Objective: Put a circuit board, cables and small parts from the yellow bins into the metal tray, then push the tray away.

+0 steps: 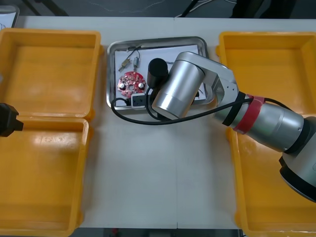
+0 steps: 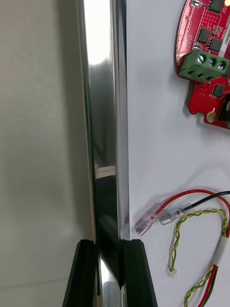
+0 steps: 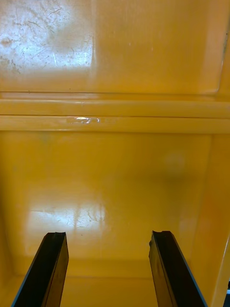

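Rim of the metal tray (image 2: pixel 103 120) is pinched by the right gripper (image 2: pixel 109 243), one finger outside over the table (image 2: pixel 38 144), the other inside on the white liner. The tray is seen loaded: round red circuit board (image 1: pixel 130 83), small metal parts (image 1: pixel 133 60) and cables (image 2: pixel 196 216) inside; the black cable (image 1: pixel 143 121) looped out over the near edge is the arm's own. The push away is judged to be the step in hand. A firm pinch and a slow, straight drive are called for, so the tray is not slewed and the loop is not snagged. The left gripper (image 3: pixel 109 235) is parked over a yellow bin (image 3: pixel 115 182), jaws spread, nothing held.
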